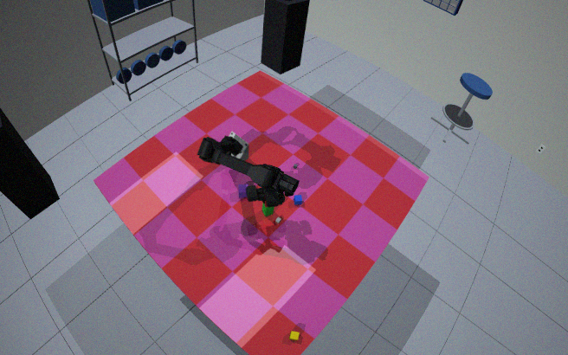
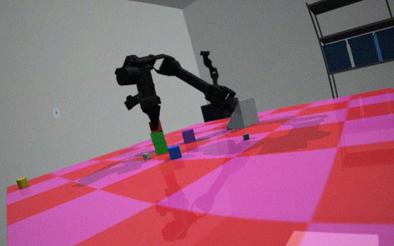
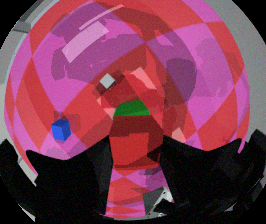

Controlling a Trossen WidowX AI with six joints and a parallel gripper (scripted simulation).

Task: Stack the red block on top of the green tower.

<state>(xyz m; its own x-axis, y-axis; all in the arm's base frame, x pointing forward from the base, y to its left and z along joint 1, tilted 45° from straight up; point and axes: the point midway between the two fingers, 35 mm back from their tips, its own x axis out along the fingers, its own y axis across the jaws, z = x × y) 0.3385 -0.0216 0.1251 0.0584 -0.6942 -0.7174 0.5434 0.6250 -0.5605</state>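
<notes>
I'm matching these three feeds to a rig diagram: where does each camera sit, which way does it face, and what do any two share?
Top: high overhead, tilted down on the checkered mat; shows the whole arm.
Exterior: low at the mat's edge, looking across it; shows the arm side-on, its gripper holding the red block atop the green tower.
Wrist: on the arm, looking down past the dark fingers at the red block.
Shared: all three show the blue block.

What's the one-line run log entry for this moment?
phase: placing | jaws: shut on red block | red block: seated atop green tower, not released | tower: upright | nearest: small light-grey cube
</notes>
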